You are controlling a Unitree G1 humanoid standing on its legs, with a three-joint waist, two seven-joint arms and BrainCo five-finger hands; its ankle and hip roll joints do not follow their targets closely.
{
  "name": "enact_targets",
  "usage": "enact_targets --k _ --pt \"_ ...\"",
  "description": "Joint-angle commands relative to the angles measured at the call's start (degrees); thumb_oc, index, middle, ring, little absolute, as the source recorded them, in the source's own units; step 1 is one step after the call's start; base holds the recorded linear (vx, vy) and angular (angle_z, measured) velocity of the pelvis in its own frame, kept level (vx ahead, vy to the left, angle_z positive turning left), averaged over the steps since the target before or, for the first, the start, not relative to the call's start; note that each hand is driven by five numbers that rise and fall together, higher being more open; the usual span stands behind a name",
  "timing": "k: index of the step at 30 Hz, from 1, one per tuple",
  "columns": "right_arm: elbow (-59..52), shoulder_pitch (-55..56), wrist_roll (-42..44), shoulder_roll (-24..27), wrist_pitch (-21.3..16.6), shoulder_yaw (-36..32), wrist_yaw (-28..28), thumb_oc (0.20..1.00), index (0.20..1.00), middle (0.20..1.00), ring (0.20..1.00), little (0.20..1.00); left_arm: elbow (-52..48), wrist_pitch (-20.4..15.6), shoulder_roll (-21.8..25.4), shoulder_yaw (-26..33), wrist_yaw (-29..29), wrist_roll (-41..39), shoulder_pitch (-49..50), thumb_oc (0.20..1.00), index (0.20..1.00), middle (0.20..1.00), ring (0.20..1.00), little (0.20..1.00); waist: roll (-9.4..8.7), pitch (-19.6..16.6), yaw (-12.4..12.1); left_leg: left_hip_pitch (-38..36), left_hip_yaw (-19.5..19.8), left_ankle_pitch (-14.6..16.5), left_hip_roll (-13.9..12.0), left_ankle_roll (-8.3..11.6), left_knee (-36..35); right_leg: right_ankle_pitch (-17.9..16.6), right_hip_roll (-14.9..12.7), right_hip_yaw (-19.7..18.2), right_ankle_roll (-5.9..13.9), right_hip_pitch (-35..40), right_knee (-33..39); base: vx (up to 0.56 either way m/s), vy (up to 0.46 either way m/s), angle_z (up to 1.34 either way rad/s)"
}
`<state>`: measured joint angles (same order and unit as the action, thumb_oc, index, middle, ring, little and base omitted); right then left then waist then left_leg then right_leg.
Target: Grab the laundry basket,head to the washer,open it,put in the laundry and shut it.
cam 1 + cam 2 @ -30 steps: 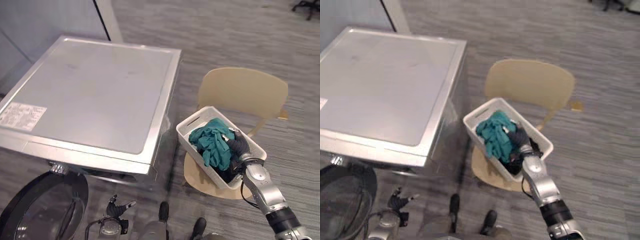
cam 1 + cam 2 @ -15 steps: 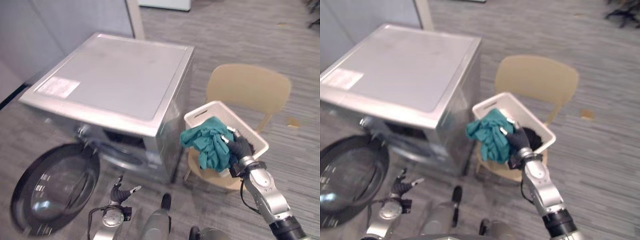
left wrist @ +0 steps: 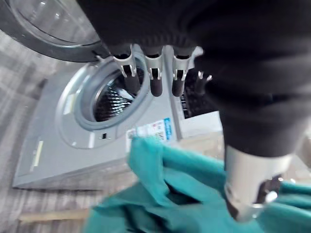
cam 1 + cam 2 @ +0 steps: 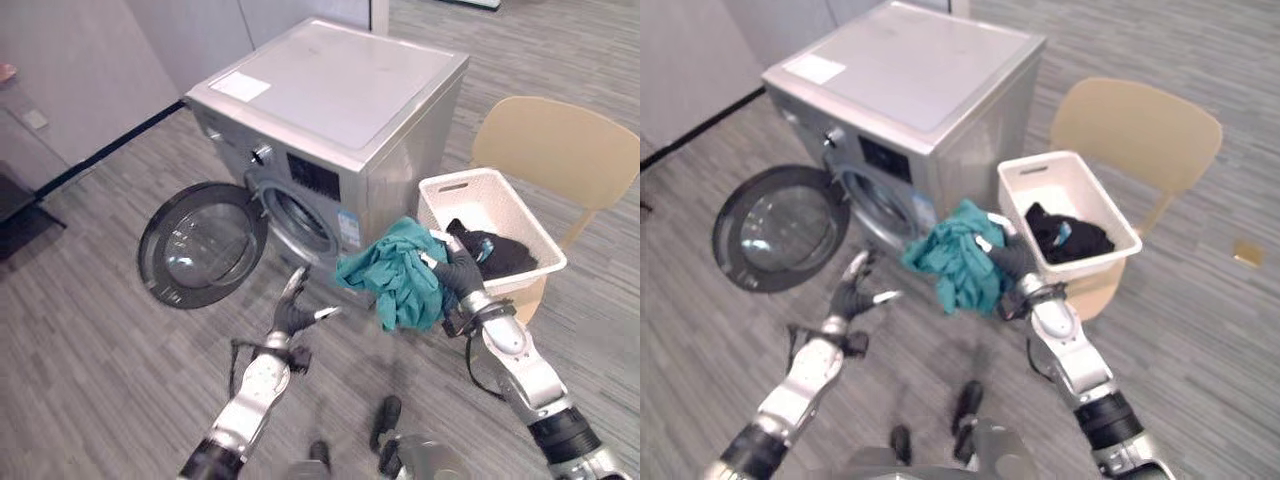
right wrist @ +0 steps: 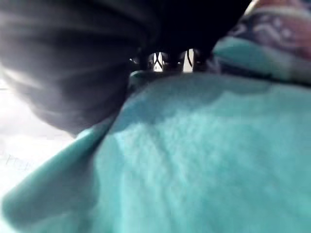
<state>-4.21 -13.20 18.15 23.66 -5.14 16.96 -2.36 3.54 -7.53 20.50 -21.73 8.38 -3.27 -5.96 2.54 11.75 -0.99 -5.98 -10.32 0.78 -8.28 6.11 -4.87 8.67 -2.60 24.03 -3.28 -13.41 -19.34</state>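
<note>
My right hand [image 4: 462,272] is shut on a teal cloth [image 4: 396,281], which hangs in the air between the white laundry basket [image 4: 520,268] and the washer [image 4: 330,130]. The cloth [image 5: 204,160] lies close against that hand in its wrist view. A dark garment [image 4: 492,252] lies in the basket, which sits on a tan chair [image 4: 555,152]. The washer's round door [image 4: 200,245] is swung wide open, and its drum opening [image 3: 112,94] shows. Low in front of the washer my left hand [image 4: 293,312] is open with fingers spread, holding nothing.
A grey wall [image 4: 80,80] runs behind and left of the washer. Striped grey carpet [image 4: 90,380] spreads around the machine and chair.
The camera has swung, so the washer front and open door now show. My right hand has carried the teal cloth out of the basket toward the washer. My left hand has risen.
</note>
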Motion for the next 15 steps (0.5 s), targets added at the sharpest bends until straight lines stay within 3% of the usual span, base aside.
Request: enact_targets --k 1,10,11,12,13,14,15 --pt "-2.11 -4.05 0.05 -4.4 -3.7 4.83 0.69 0.2 0.2 0.2 0.2 0.2 1.64 -2.93 1.61 -2.76 1.19 4.22 -1.26 1.0 1.0 1.0 1.0 1.0 -3.49 -6.43 -0.91 2.7 1.42 0.41 4.07 -1.33 -0.13 -3.09 -2.17 -2.4 8.74 17.84 21.06 -0.03 0.115 0.37" --pt "2.09 -9.66 6.46 -11.71 -2.8 13.11 -0.02 0.2 0.2 0.2 0.2 0.2 5.16 -2.14 -2.28 -12.55 3.4 4.8 -14.21 1.0 1.0 1.0 1.0 1.0 -4.58 -6.88 -0.79 2.58 1.5 0.91 5.43 -2.87 -0.13 -3.78 -3.49 -4.34 9.96 16.95 18.94 -0.01 0.089 -0.14" --pt "2.55 -11.01 7.62 -13.06 -2.82 14.53 -0.34 0.2 0.2 0.2 0.2 0.2 7.59 -1.79 -3.54 -14.27 4.04 4.8 -16.37 0.536 0.536 0.536 0.536 0.536 -4.74 -6.87 -0.72 2.72 1.4 0.88 5.59 -3.02 -0.13 -3.91 -3.73 -4.48 10.16 16.72 18.57 -0.01 0.063 -0.04" --pt "2.61 -11.11 7.63 -13.06 -2.85 14.5 -0.34 0.2 0.2 0.2 0.2 0.2 7.76 -1.87 -3.61 -14.3 4.1 4.81 -16.51 0.2 0.2 0.2 0.2 0.2 -4.75 -6.82 -0.76 2.73 1.38 0.87 5.6 -3.03 -0.13 -3.89 -3.75 -4.51 10.17 16.67 18.52 -0.01 0.06 -0.01" --pt "2.57 -11.77 8.38 -13.84 -2.84 15.42 -0.34 0.2 0.2 0.2 0.2 0.2 8.68 -1.75 -4.07 -15.17 4.31 4.99 -17.43 0.2 0.2 0.2 0.2 0.2 -4.77 -6.81 -0.72 2.83 1.41 0.88 5.69 -3.11 -0.13 -3.96 -3.84 -4.76 10.25 16.55 18.35 0.0 0.052 -0.1" --pt "2.39 -12.66 9.45 -14.4 -3.12 16.27 -0.19 0.815 0.815 0.815 0.815 0.815 10.17 -1.72 -4.39 -15.35 5.14 5.26 -18.4 0.2 0.2 0.2 0.2 0.2 -4.85 -6.75 -0.87 2.92 1.23 0.87 5.82 -3.25 -0.13 -4.07 -4.1 -4.89 10.41 16.37 18.15 0.0 0.064 -0.13" --pt "2.18 -12.98 9.7 -14.32 -3.26 16.7 -0.11 1.0 1.0 1.0 1.0 1.0 10.29 -1.73 -4.2 -15.16 5.53 5.2 -18.39 0.2 0.2 0.2 0.2 0.2 -4.88 -6.67 -0.98 3.0 1.16 0.82 5.83 -3.31 -0.13 -4.12 -4.21 -5.0 10.44 16.25 18.04 0.0 0.041 -0.13"
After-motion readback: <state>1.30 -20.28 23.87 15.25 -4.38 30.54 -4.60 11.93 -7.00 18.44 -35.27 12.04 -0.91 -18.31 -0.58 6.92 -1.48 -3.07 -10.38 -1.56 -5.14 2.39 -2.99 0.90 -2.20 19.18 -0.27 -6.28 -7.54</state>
